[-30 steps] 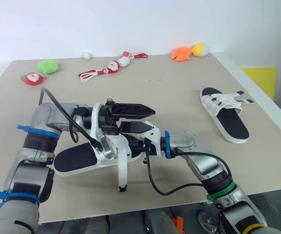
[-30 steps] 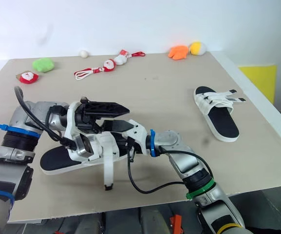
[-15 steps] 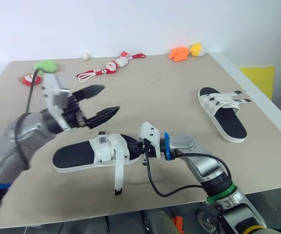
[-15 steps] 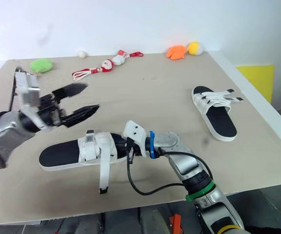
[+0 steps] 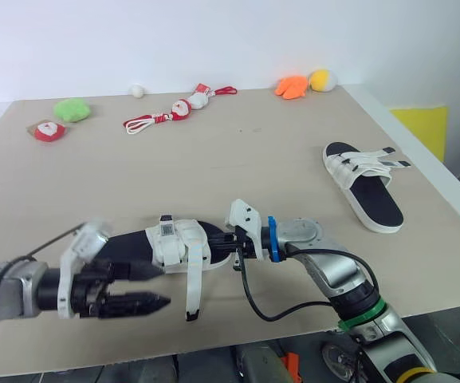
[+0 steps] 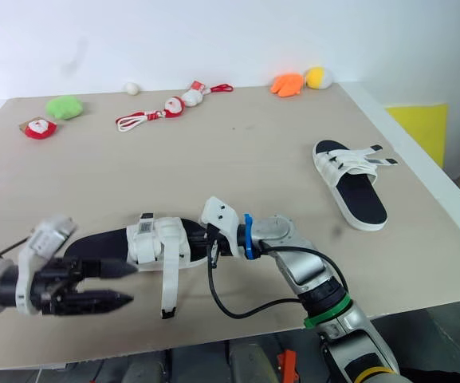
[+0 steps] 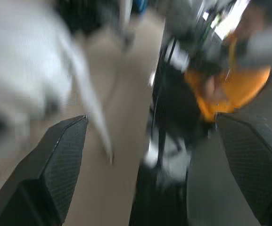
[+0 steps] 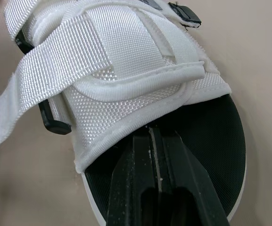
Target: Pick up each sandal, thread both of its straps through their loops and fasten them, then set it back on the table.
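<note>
Now your right gripper, mid-frame, rests shut on the sandal's footbed, likely to steady it. Your left gripper, lower left, gapes beside the loose strap.

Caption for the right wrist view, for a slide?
Shut right pincer touching the white upper of the sandal, over its black footbed; one strap trails loose.

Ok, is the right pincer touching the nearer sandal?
Touching. In the right wrist view the right pincer, closed, presses against the white upper of the nearer sandal.
</note>
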`<action>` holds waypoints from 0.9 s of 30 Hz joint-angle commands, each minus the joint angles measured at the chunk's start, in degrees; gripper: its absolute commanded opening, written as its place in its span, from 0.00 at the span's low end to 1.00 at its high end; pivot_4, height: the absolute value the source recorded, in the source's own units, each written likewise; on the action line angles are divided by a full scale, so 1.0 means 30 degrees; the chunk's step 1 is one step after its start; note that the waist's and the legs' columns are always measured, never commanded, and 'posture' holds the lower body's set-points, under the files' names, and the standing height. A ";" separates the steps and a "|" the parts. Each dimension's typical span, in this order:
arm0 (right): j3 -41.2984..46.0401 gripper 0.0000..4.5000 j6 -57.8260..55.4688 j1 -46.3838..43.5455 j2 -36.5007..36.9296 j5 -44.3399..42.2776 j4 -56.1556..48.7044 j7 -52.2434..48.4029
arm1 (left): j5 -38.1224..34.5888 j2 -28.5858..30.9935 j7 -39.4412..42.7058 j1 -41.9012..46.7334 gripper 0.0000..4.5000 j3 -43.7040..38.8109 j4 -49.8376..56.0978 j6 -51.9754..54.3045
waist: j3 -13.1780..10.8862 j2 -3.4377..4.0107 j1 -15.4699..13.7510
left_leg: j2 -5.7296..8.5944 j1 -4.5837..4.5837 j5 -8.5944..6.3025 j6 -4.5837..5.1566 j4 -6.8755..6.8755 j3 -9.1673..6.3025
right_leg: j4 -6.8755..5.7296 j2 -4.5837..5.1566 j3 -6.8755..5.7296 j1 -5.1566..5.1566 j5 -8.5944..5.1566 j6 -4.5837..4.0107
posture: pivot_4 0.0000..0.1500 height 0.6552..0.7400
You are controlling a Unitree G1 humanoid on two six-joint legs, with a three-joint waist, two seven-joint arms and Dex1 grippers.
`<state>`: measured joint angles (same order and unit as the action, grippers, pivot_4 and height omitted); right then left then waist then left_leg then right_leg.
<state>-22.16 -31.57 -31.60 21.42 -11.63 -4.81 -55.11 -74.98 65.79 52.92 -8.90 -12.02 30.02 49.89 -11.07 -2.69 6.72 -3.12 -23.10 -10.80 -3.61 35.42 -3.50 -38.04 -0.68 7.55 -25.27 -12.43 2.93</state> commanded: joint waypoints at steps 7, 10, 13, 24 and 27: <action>-0.0326 0.00 -0.0427 0.0234 0.0075 0.0191 0.0269 0.0139 | 0.4730 -0.3795 -0.1793 0.2574 0.98 0.3413 0.0423 -0.0560 | 0.0012 -0.0015 -0.0031 | 0.0003 -0.0001 -0.0002 -0.0008 0.0014 0.0010 | 0.0000 0.0001 0.0008 0.0008 0.0001 -0.0001 | 1.00 1.00; -0.0332 0.00 -0.0400 0.0259 0.0085 0.0207 0.0238 0.0153 | 0.5747 -0.5032 -0.2153 0.3275 0.98 0.4631 -0.0116 -0.0413 | 0.0016 -0.0006 -0.0033 | 0.0003 0.0001 -0.0002 -0.0008 0.0010 0.0009 | 0.0000 0.0000 0.0008 0.0011 0.0002 0.0000 | 1.00 1.00; -0.0287 0.00 -0.0400 0.0229 0.0084 0.0202 0.0229 0.0180 | 0.6528 -0.5814 -0.2173 0.3586 0.98 0.5405 -0.0342 -0.0243 | 0.0018 -0.0011 -0.0028 | 0.0008 0.0001 -0.0002 -0.0008 0.0014 0.0010 | 0.0000 0.0000 0.0014 0.0016 0.0004 0.0003 | 1.00 1.00; -0.0211 0.00 -0.0288 0.0234 0.0179 0.0225 0.0217 0.0180 | 0.6596 -0.7326 -0.1822 0.4699 0.03 0.4799 -0.0484 -0.0049 | 0.0018 -0.0012 -0.0040 | 0.0012 0.0003 -0.0001 -0.0006 0.0022 0.0005 | 0.0000 0.0000 0.0016 0.0027 0.0007 0.0008 | 1.00 1.00; -0.0215 0.00 -0.0240 0.0281 0.0198 0.0228 0.0166 0.0187 | 0.5172 -0.7765 -0.2101 0.5222 0.01 0.3943 -0.0193 0.0473 | 0.0018 -0.0011 -0.0041 | 0.0015 -0.0002 0.0000 -0.0005 0.0041 0.0003 | 0.0000 0.0001 0.0019 0.0030 0.0011 0.0016 | 1.00 1.00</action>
<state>-22.16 -31.55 -31.53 21.52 -11.62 -4.85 -54.73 -56.64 43.08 46.55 5.54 2.37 27.66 51.36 -11.02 -2.73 6.59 -3.07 -23.12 -10.80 -3.63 35.56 -3.49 -38.04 -0.68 7.61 -25.18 -12.40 2.98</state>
